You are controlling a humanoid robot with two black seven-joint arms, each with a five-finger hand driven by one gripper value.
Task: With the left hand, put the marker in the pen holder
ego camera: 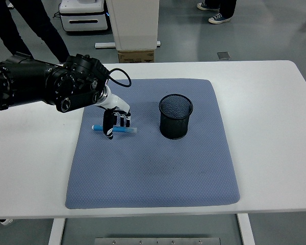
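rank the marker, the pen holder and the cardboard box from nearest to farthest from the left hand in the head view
From the left hand:
1. Marker: lying on the blue mat directly under the fingers, which are down at it.
2. Pen holder: black mesh cup standing upright on the mat, to the hand's right.
3. Cardboard box: on the floor beyond the table's far edge.

One table [275, 132] carries one blue mat [158, 168], and on the mat are one marker [123, 129] and one black mesh pen holder [175, 117]. One robot hand [113, 115] is in view. Behind the table stands one cardboard box [136, 55].
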